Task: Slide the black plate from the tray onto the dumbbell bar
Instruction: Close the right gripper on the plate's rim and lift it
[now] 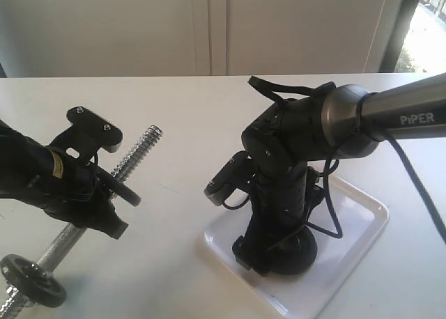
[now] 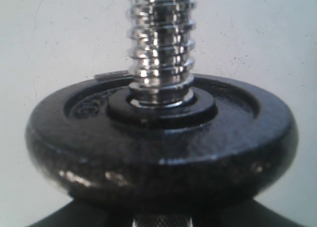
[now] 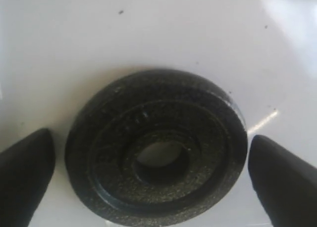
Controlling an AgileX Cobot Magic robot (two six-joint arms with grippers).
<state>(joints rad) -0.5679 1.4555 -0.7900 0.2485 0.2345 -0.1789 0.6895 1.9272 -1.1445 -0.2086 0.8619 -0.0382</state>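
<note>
1. The black plate [image 3: 158, 123], a small round cast-metal weight disc with a central hole, raised hub and raised rim, lies flat on the tray [image 1: 355, 218]. The tray is glossy white rectangular plastic with rounded corners and a low lip.
2. In the exterior view the plate sits in the half of the tray nearer the bar, mostly hidden under the arm. The tray's other half is bare floor up to the lip.
3. The right gripper [image 3: 151, 172] hangs over the plate, released, with its two black fingers [image 3: 25, 180] straddling the rim. One finger stands a thin sliver off the plate's edge. The other is right at the edge, and I cannot tell whether it touches.
4. The left gripper [image 1: 97, 204] is clenched on the middle of the dumbbell bar [image 1: 136, 152], a short chrome steel rod with coarse threaded ends. It holds the bar slanted, with the far end raised.
5. A mounted black disc [image 2: 158, 167] sits on the bar just beyond the left gripper. Past this disc the thread runs bare to the tip.
6. A second black disc [image 1: 31, 281] rides the bar's low end, close to the lower-left corner of the exterior view.
7. Open white table [image 1: 174, 103] lies between the bare bar tip and the right arm. The tray and the bar are well apart.
</note>
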